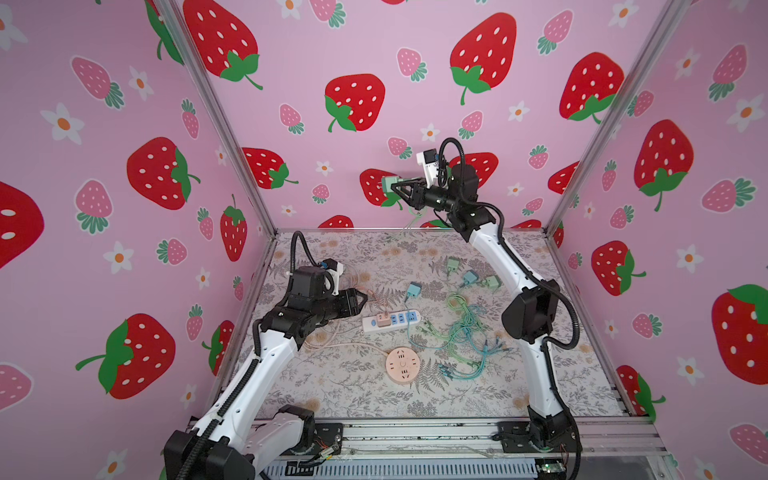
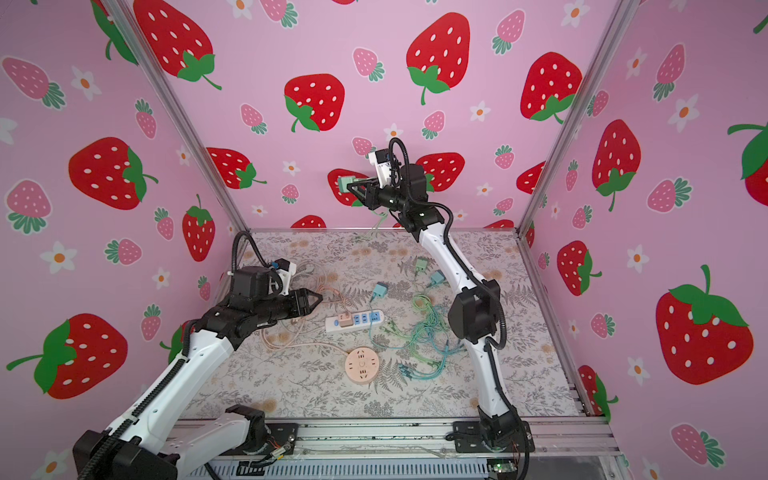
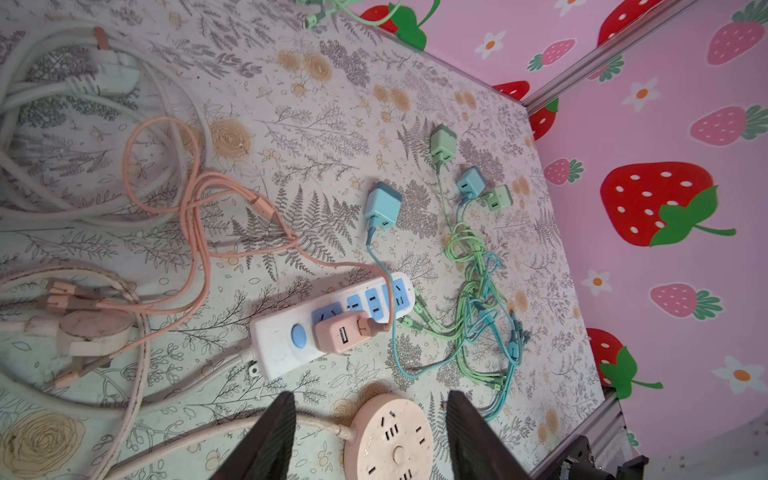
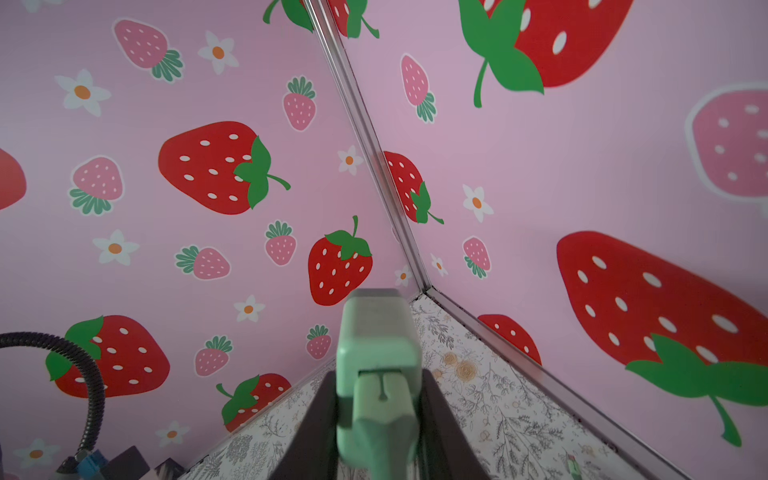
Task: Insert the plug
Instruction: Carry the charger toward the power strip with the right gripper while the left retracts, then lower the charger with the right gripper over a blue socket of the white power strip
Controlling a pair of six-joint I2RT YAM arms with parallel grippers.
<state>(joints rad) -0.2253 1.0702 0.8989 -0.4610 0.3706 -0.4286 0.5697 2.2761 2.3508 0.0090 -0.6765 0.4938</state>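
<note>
My right gripper (image 1: 395, 186) (image 2: 349, 187) is raised high near the back wall and is shut on a pale green plug (image 1: 390, 183) (image 2: 344, 183). In the right wrist view the green plug (image 4: 376, 345) sits between the dark fingers (image 4: 320, 415), its cable trailing down. The white power strip (image 1: 368, 324) (image 2: 332, 324) (image 3: 274, 336) lies mid-table with blue sockets and a pink adapter (image 3: 340, 332) plugged in. My left gripper (image 1: 365, 296) (image 2: 320, 297) (image 3: 370, 397) hovers open and empty just left of the strip.
A round pink socket (image 1: 402, 365) (image 3: 392, 440) lies in front of the strip. A blue plug (image 1: 413, 289) (image 3: 381, 203), further green and blue plugs (image 1: 453, 264) and tangled cables (image 1: 461, 332) lie to the right. White and pink cords (image 3: 166, 187) coil at left.
</note>
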